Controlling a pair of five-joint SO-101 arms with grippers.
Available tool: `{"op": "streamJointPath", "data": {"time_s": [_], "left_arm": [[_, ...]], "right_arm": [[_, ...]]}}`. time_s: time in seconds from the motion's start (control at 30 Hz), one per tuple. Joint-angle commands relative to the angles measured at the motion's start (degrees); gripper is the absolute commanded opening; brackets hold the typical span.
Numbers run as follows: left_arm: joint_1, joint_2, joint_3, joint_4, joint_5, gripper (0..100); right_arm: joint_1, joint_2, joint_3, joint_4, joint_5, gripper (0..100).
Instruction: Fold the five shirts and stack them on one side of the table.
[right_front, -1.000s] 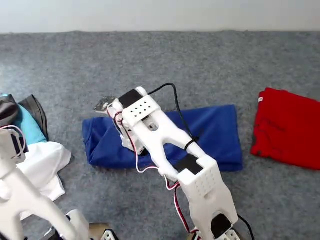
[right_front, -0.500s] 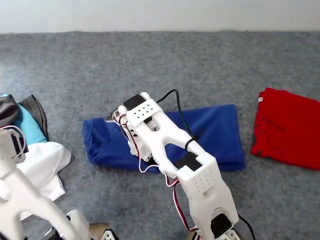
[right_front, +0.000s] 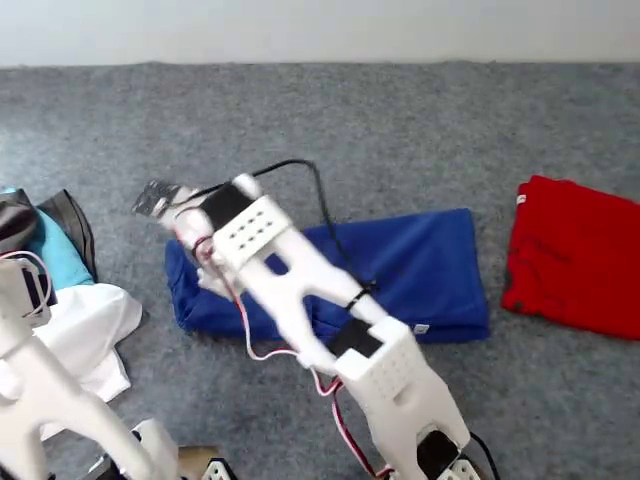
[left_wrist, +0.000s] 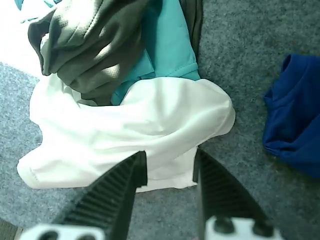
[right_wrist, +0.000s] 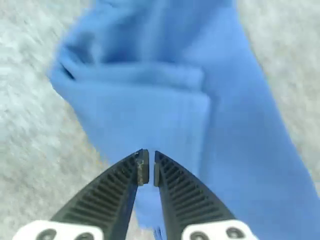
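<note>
A blue shirt (right_front: 420, 265), folded into a long band, lies in the middle of the grey table. My right gripper (right_front: 152, 198) hangs over the band's left part; in the right wrist view the gripper (right_wrist: 148, 167) is shut with nothing in it, above the blue shirt (right_wrist: 150, 100). A folded red shirt (right_front: 575, 255) rests at the right edge. At the left lies a loose pile: a grey shirt (left_wrist: 85, 45), a teal shirt (left_wrist: 167, 45) and a white shirt (left_wrist: 125, 125). My left gripper (left_wrist: 170, 167) stands open over the white shirt's edge.
The table is covered in grey carpet (right_front: 400, 130), with open room behind the blue shirt up to the white wall (right_front: 320, 30). The left arm's white body (right_front: 30, 390) fills the near left corner beside the pile (right_front: 85, 325).
My right arm has swung left, still over the blue shirt's left part. The blue shirt stays flat. The left arm has not moved.
</note>
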Motion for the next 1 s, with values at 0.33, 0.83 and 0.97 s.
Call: {"op": "streamJointPath", "data": {"time_s": [0.33, 0.83, 0.97], "left_arm": [[0.3, -1.5, 0.7, -0.4, -0.2, 16], [0.3, -2.0, 2.7, -0.4, -0.1, 16], [0.3, -1.9, 2.9, -0.4, 0.0, 16]], "right_arm": [[-0.6, 1.6, -7.0, 9.5, -1.0, 3.2], [22.9, -32.7, 29.7, 8.9, -4.0, 1.0], [34.3, -36.9, 41.3, 4.4, 1.1, 1.0]]}}
